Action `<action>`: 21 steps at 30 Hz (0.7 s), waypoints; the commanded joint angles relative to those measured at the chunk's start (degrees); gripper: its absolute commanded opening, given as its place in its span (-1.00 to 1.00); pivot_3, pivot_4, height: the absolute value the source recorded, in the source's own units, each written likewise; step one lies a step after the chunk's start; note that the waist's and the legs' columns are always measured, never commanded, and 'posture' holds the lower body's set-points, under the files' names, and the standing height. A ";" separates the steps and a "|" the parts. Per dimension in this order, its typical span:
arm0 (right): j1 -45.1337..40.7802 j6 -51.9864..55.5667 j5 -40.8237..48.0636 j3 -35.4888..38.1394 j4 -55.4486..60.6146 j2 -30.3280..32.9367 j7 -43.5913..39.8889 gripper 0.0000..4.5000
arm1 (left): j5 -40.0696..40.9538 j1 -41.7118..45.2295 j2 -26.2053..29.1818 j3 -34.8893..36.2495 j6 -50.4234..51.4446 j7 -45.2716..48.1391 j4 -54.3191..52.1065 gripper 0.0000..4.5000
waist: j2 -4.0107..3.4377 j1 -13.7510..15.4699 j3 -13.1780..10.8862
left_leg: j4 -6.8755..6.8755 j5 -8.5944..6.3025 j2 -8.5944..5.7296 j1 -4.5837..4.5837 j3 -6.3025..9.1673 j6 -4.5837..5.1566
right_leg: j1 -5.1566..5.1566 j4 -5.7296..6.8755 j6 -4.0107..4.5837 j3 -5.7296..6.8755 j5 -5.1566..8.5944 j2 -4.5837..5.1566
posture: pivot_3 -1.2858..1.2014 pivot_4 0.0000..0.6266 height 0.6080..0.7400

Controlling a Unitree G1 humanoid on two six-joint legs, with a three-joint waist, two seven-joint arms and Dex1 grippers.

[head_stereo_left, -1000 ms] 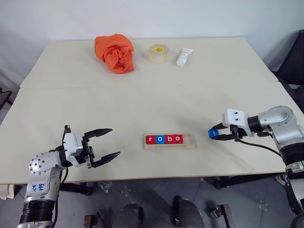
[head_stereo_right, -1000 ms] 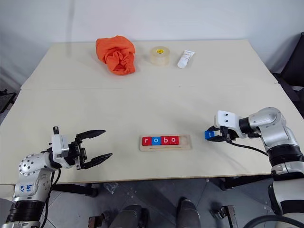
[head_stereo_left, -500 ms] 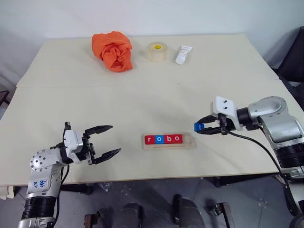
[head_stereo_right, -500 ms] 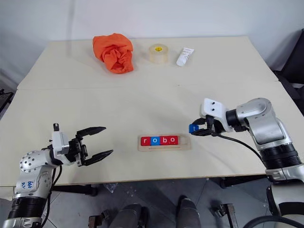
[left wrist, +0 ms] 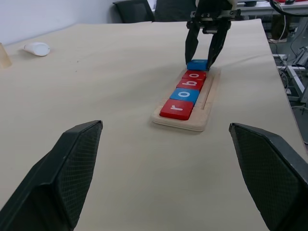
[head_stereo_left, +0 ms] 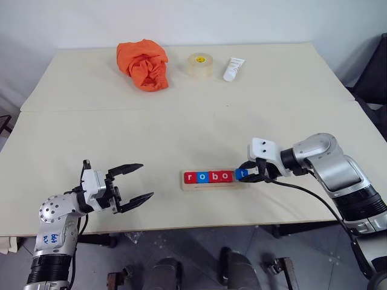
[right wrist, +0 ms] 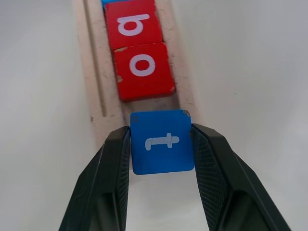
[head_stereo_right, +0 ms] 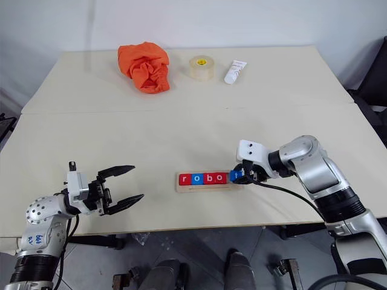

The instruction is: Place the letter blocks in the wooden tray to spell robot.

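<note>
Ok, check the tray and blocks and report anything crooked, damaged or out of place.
Nothing stands out. Four blocks reading r, o, b, o lie straight in the wooden tray, and the right gripper holds the blue t block squarely at the tray's open end.

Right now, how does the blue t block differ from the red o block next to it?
The t block is blue and gripped in the right claw; the o block is red, with nothing gripping it. The o block lies flat in the wooden tray; the t block is not yet released at the tray's open end. Both are flat squares with white letters.
</note>
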State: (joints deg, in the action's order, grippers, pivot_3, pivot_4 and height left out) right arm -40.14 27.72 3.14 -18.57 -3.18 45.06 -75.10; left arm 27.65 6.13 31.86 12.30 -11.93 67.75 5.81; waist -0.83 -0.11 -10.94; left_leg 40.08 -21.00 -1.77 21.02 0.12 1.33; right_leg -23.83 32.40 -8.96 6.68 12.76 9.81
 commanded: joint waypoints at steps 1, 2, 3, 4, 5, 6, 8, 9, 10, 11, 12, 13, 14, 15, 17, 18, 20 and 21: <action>-0.80 -0.63 -0.06 -0.27 0.00 -0.53 -0.35 -0.35 | 0.76 -0.67 0.05 0.73 -0.78 -0.75 -2.23 1.00 | 0.00 0.00 0.00 | 0.00 0.00 0.00 0.00 0.00 0.00 | 0.00 0.00 0.00 0.00 0.00 0.00 | 0.03 -0.52 1.00; -0.71 -0.68 -0.08 -0.33 0.08 -0.59 -0.46 -0.35 | 0.75 -0.79 0.02 0.73 -0.79 -0.85 -2.36 1.00 | 0.00 0.00 0.00 | 0.00 0.00 0.00 -0.01 0.00 0.00 | 0.00 0.00 0.00 -0.01 0.00 -0.01 | 0.03 -0.52 1.00; -0.56 -0.76 -0.08 -0.42 0.22 -0.63 -0.60 -0.35 | 0.76 -0.92 0.00 0.73 -0.79 -0.94 -2.46 1.00 | 0.00 -0.01 0.00 | 0.00 0.00 0.00 -0.01 -0.01 0.00 | 0.00 0.01 0.00 -0.01 0.00 -0.01 | 0.03 -0.52 1.00; -0.40 -0.77 -0.05 -0.48 0.35 -0.69 -0.67 -0.35 | 0.77 -1.02 -0.02 0.71 -0.79 -1.04 -2.56 1.00 | 0.00 0.00 0.00 | 0.00 0.00 0.00 -0.01 0.00 0.00 | 0.00 0.00 0.00 -0.01 0.00 -0.01 | 0.03 -0.52 1.00; -0.26 -0.80 -0.02 -0.47 0.45 -0.69 -0.73 -0.35 | 0.76 -1.13 -0.06 0.66 -0.78 -1.15 -2.69 1.00 | 0.00 -0.01 0.00 | 0.00 0.00 0.00 -0.01 0.00 0.00 | 0.00 0.00 0.00 -0.02 0.00 -0.01 | 0.03 -0.52 1.00; -0.08 -0.93 -0.12 -0.59 0.47 -0.72 -0.71 -0.35 | 0.76 -1.21 -0.08 0.63 -0.79 -1.25 -2.77 1.00 | 0.00 -0.01 0.00 | 0.00 0.00 0.00 0.00 -0.01 0.00 | 0.00 0.00 0.00 -0.01 0.00 -0.01 | 0.03 -0.52 1.00; 0.18 -1.17 -0.32 -0.79 0.29 -0.80 -0.60 -0.35 | 0.75 -1.26 -0.13 0.58 -0.79 -1.44 -2.85 1.00 | 0.00 0.00 0.00 | 0.00 0.00 0.00 -0.01 0.00 0.00 | 0.00 0.00 0.00 -0.01 0.00 -0.01 | 0.03 -0.52 1.00; 0.33 -1.26 -0.41 -0.94 0.29 -0.72 -0.68 -0.35 | 0.73 -1.28 -0.14 0.54 -0.81 -1.50 -2.89 1.00 | 0.00 -0.01 0.00 | 0.00 0.00 0.00 -0.01 -0.01 0.00 | 0.00 0.00 0.00 -0.02 0.00 -0.01 | 0.03 -0.52 1.00; 0.49 -1.30 -0.44 -1.06 0.40 -0.58 -0.81 -0.35 | 0.71 -1.26 -0.15 0.50 -0.83 -1.55 -2.88 1.00 | 0.00 -0.01 0.00 | 0.00 0.00 0.00 -0.01 -0.01 0.00 | 0.00 0.01 0.00 -0.01 0.00 -0.01 | 0.03 -0.52 1.00; 0.63 -1.19 -0.31 -1.07 0.68 -0.56 -0.87 -0.35 | 0.72 -1.15 -0.12 0.49 -0.87 -1.54 -2.75 1.00 | 0.00 0.00 0.00 | 0.00 0.00 0.00 -0.01 -0.01 0.00 | 0.00 0.01 0.00 -0.02 0.00 -0.01 | 0.03 -0.52 1.00; 0.72 -1.00 -0.20 -1.08 0.92 -0.57 -0.88 -0.35 | 0.73 -1.06 -0.11 0.47 -0.90 -1.54 -2.64 1.00 | 0.00 -0.01 0.00 | 0.00 0.00 0.00 -0.01 -0.01 0.00 | 0.00 0.01 0.00 -0.02 0.00 -0.01 | 0.03 -0.52 1.00; 0.79 -1.04 -0.17 -1.10 1.00 -0.56 -0.91 -0.35 | 0.70 -0.92 -0.11 0.40 -0.90 -1.57 -2.56 1.00 | 0.00 -0.01 0.00 | 0.00 0.00 0.00 -0.01 -0.01 0.00 | 0.00 0.01 0.00 -0.02 0.00 -0.02 | 0.03 -0.52 1.00; 0.83 -0.99 -0.22 -1.18 0.97 -0.61 -0.83 -0.35 | 0.68 -0.80 -0.13 0.34 -0.89 -1.60 -2.47 1.00 | 0.00 -0.01 0.00 | 0.00 0.00 0.00 -0.01 -0.01 0.00 | 0.00 0.01 0.00 -0.02 0.00 -0.02 | 0.03 -0.52 1.00; 0.82 -1.02 -0.27 -1.25 0.83 -0.61 -0.78 -0.35 | 0.65 -0.69 -0.17 0.27 -0.87 -1.65 -2.43 1.00 | 0.00 -0.01 0.00 | 0.00 0.00 0.00 -0.02 -0.02 0.00 | 0.00 0.01 0.00 -0.03 0.00 -0.02 | 0.03 -0.52 1.00; 0.99 -1.29 -0.48 -1.60 0.78 -0.42 -0.91 -0.35 | 0.59 -0.52 -0.23 0.16 -0.89 -1.66 -2.30 1.00 | 0.01 -0.01 0.01 | 0.00 0.00 0.00 -0.02 -0.02 0.00 | 0.00 0.02 0.00 -0.03 0.00 -0.02 | 0.03 -0.52 1.00; 0.98 -1.43 -0.57 -1.68 0.65 -0.40 -0.93 -0.35 | 0.55 -0.38 -0.27 0.10 -0.89 -1.70 -2.23 1.00 | 0.01 -0.01 0.01 | 0.00 0.00 0.00 -0.02 -0.03 0.00 | 0.00 0.02 0.00 -0.03 0.00 -0.02 | 0.03 -0.52 1.00; 0.99 -1.57 -0.82 -1.87 0.39 -0.47 -0.81 -0.35 | 0.46 -0.13 -0.35 0.02 -0.93 -1.72 -2.03 1.00 | 0.01 -0.01 0.01 | 0.00 0.00 0.00 -0.02 -0.03 0.00 | 0.00 0.02 0.00 -0.03 0.00 -0.02 | 0.03 -0.52 1.00; 1.00 -1.61 -0.94 -1.95 0.35 -0.48 -0.78 -0.35 | 0.44 -0.02 -0.40 0.00 -0.95 -1.72 -1.95 1.00 | 0.01 -0.01 0.01 | 0.00 0.00 0.00 -0.02 -0.02 0.00 | 0.00 0.02 0.00 -0.03 0.00 -0.02 | 0.03 -0.52 1.00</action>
State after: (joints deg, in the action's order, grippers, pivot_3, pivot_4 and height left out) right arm -39.80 26.29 2.84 -19.53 -3.18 44.47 -75.52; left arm 27.64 5.92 31.59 12.26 -11.95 66.28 4.96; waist -0.83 -0.12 -10.94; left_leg 40.08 -21.00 -1.76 21.00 0.10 1.33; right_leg -23.83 32.42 -8.95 6.65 12.75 9.79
